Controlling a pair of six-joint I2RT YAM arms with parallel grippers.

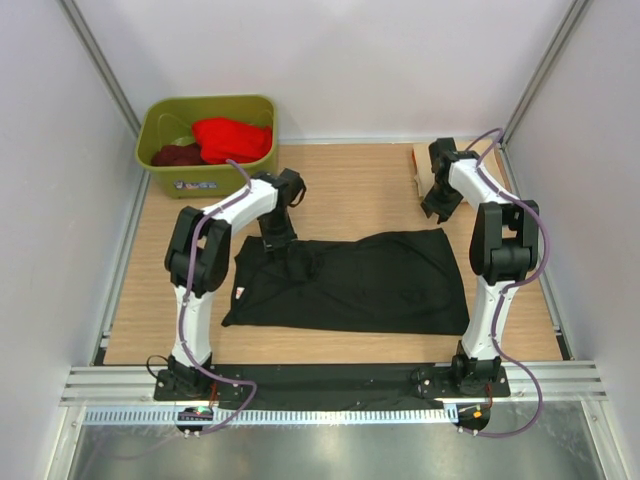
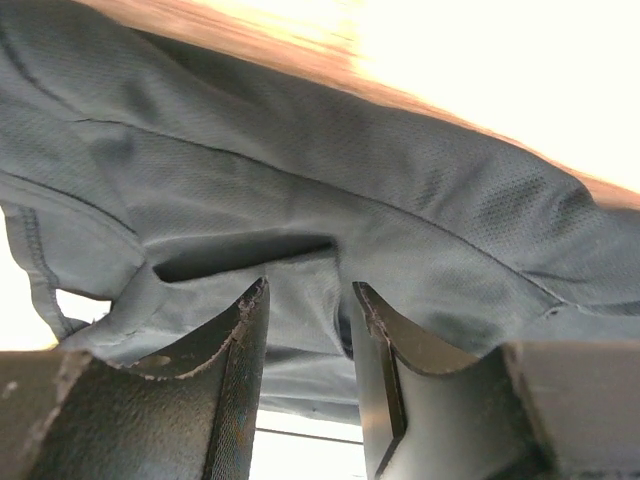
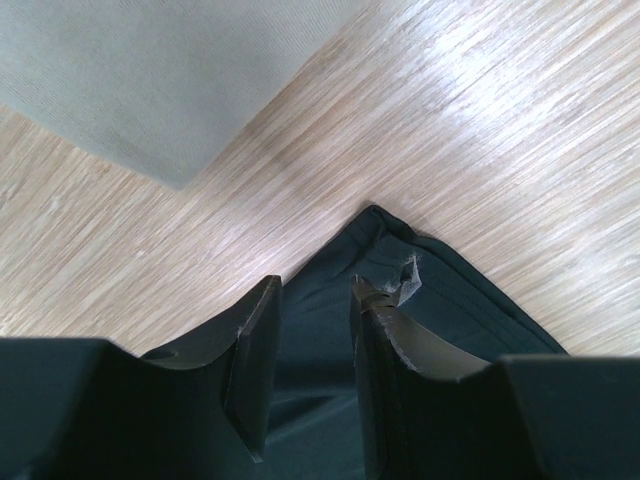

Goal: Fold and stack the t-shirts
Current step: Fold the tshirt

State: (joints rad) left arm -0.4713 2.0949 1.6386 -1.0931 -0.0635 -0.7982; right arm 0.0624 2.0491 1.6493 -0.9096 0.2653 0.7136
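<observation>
The black t-shirt (image 1: 370,285) lies spread across the middle of the table, bunched up near its upper left. My left gripper (image 1: 278,243) is down on that bunched part. In the left wrist view its jaws (image 2: 310,290) stand a little apart with the cloth (image 2: 350,170) between and beyond them. My right gripper (image 1: 437,208) hangs over the shirt's far right corner. Its jaws (image 3: 315,290) are parted above the corner (image 3: 450,290), which lies flat. The beige shirt (image 1: 415,165) lies at the back right and also shows in the right wrist view (image 3: 150,70). The red shirt (image 1: 232,138) and maroon shirt (image 1: 175,155) are in the tub.
The olive-green tub (image 1: 205,182) stands at the back left corner. Grey walls with metal posts close in the table on the left, right and back. A metal rail (image 1: 330,382) runs along the near edge by the arm bases.
</observation>
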